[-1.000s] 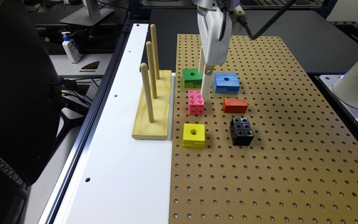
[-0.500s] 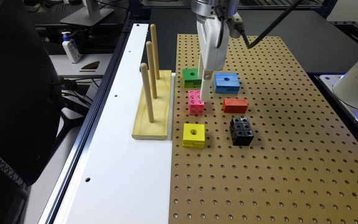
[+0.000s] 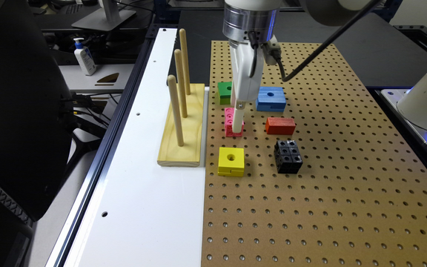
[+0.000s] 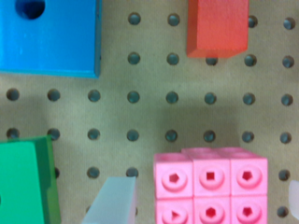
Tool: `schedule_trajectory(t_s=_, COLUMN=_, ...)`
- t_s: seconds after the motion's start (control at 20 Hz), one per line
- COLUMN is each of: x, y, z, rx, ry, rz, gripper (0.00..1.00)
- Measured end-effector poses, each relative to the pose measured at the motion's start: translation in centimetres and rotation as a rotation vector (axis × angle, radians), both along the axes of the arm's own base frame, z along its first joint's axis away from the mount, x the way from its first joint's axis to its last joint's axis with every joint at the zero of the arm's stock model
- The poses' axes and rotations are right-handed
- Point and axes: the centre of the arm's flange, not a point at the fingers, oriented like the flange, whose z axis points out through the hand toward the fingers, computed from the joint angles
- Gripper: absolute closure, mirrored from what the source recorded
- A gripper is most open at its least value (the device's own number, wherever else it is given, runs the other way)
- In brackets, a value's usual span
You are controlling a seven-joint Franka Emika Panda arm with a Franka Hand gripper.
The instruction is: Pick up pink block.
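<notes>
straddling the pink block, the pincer gapes on pegboard.

The pink block looks like smooth, slightly glossy plastic with moulded holes. The pegboard is matt brown hardboard. The peg stand is pale, unpainted wood. The orange block looks matt; the black block shines faintly. The wrist collar is brushed metal.

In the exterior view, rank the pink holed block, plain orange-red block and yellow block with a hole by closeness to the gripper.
1. Pink holed block, at the gripper.
2. Plain orange-red block, toward the view's right.
3. Yellow block with a hole, nearer the camera.
</notes>
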Motion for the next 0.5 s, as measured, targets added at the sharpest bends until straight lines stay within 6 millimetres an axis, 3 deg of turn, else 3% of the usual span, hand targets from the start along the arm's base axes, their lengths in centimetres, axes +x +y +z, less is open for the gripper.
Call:
schedule_trajectory(t_s=0.35, x=0.5, y=0.1, z=-0.1, rx=0.002, ry=-0.004, rz=0.001, gripper=0.0)
schedule_trajectory(t_s=0.5, x=0.3, y=0.1, z=-1.5, rx=0.003, ry=0.008, rz=0.001, gripper=0.0)
